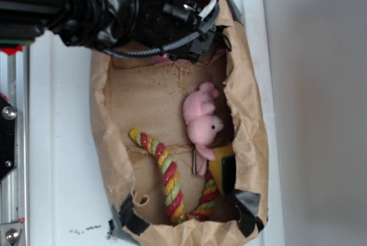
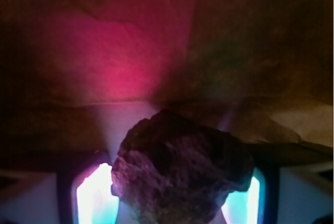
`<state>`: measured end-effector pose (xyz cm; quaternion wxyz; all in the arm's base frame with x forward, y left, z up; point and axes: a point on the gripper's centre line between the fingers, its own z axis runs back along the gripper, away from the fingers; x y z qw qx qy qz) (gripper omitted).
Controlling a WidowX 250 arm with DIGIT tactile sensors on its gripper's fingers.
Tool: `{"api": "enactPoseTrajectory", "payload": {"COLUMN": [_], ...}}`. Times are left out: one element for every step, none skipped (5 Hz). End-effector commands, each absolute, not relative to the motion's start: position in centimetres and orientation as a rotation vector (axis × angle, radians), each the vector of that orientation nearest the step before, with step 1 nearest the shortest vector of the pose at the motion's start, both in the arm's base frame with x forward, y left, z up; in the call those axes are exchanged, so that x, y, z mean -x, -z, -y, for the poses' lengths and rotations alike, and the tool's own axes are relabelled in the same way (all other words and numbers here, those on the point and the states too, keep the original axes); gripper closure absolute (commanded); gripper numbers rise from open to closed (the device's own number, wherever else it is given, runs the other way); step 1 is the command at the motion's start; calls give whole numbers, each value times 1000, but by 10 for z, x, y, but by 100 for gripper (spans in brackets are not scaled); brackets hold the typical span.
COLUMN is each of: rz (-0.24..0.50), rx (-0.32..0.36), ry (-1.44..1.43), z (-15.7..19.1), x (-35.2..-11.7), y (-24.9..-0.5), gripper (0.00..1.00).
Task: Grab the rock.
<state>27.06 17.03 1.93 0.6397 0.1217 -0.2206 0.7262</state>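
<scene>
Rock [image 2: 180,169] sits btwn my fingers [image 2: 94,198] in wrist view, at far end of paper bag [image 1: 246,114]; fingers closed, clamped on it. I reckon next: lift

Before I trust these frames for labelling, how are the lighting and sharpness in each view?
Exterior view: evenly lit, soft focus, the arm a dark mass hiding the gripper over the top of the paper bag. Wrist view: very dim, a magenta glow on the bag wall, the fingers blown out pink and cyan, the rock close between them, dark but textured.
</scene>
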Motion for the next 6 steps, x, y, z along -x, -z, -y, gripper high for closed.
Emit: {"api": "enactPoseTrajectory", "payload": {"rz": [485,491,513,464,384,361], "rx": [-189,-99,-42,-27,-67,-101], "ry": [-1491,-1252,-1005,-800,-692,-633], "z": [-171,-154,-130,-117,-102,-94], "x": [-252,-232,-221,-226,-239,-248], "y": [-21,-38,-59,-79,-100,-110], "gripper": [100,100,100,100,100,100]}}
